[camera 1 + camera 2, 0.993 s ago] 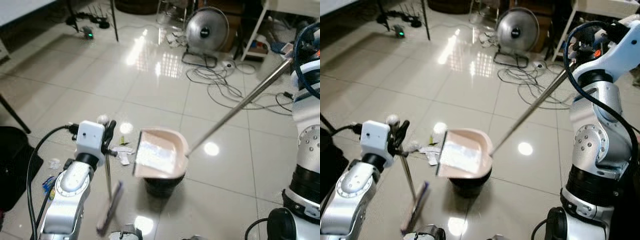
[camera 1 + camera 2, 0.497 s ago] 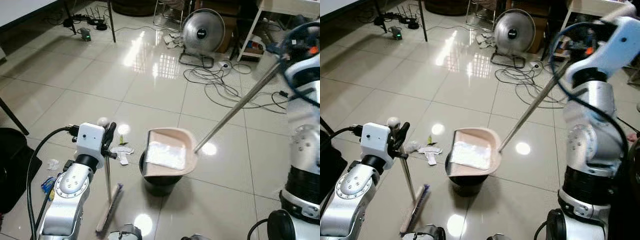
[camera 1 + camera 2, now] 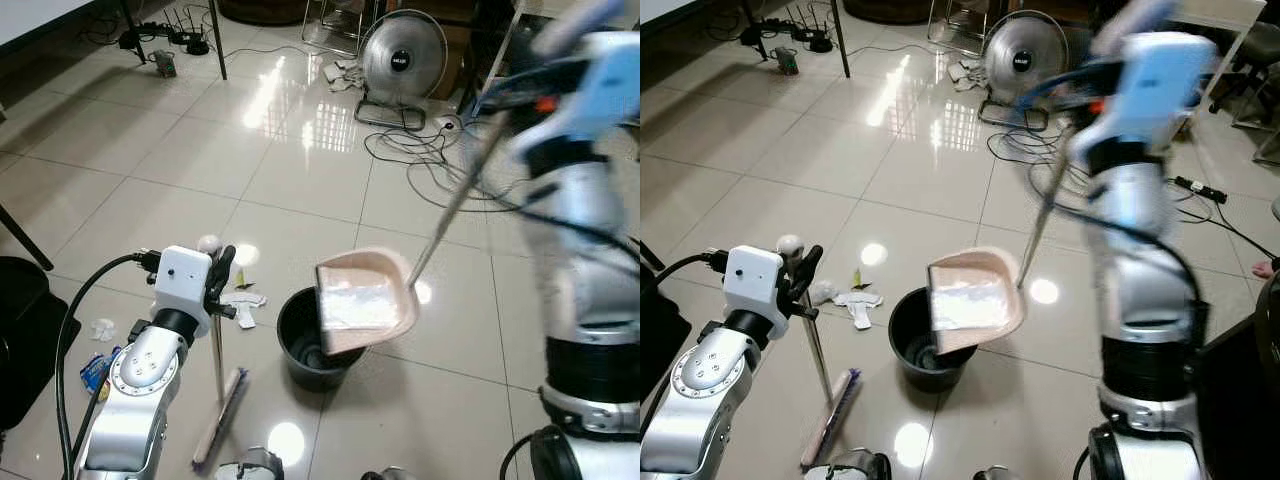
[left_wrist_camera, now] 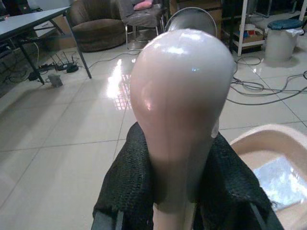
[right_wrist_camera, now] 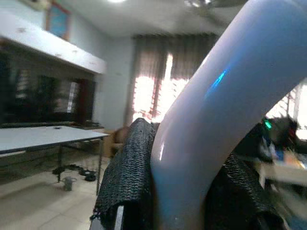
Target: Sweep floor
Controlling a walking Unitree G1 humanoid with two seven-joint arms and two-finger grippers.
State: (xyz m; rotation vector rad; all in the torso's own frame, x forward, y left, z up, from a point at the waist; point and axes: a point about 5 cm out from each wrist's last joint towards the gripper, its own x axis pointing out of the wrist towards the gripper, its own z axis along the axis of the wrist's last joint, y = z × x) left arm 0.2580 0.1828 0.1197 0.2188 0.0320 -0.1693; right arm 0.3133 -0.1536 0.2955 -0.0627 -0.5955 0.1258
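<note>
- Dustpan [image 3: 366, 300] hangs tipped over the black bin [image 3: 308, 340], its pan overlapping the bin's rim at about 2 o'clock from the bin's centre, with white paper litter [image 3: 360, 298] lying in the scoop.
- Its long metal handle [image 3: 452, 205] runs up toward 1 o'clock from the pan to the right gripper [image 5: 192, 182], which is clamped around the pale grip end, black fingers [image 5: 129, 172] pressed on either side in the right wrist view.
- That is the relation that counts, in my judgement: the pan's mouth sits lower than its handle end and faces the bin, so more tilt along that axis should slide the litter in; the right arm is the one doing it.
- Left gripper [image 3: 215, 285] sits at 9 o'clock from the bin, closed on the broom [image 3: 218, 400] just below its rounded pale knob [image 4: 181, 91]; the pole drops straight down and the brush head rests on the tiles at about 7 o'clock from the bin.
- More scraps [image 3: 243, 302] wait on the floor [image 3: 180, 160] between the left gripper and the bin, nearer the broom arm, with other bits by that arm's elbow, so I judge the sweeping unfinished.
- Far back at 12 o'clock stands a floor fan [image 3: 405, 62] with a dark hub badge too small to read; no other writing is legible.
</note>
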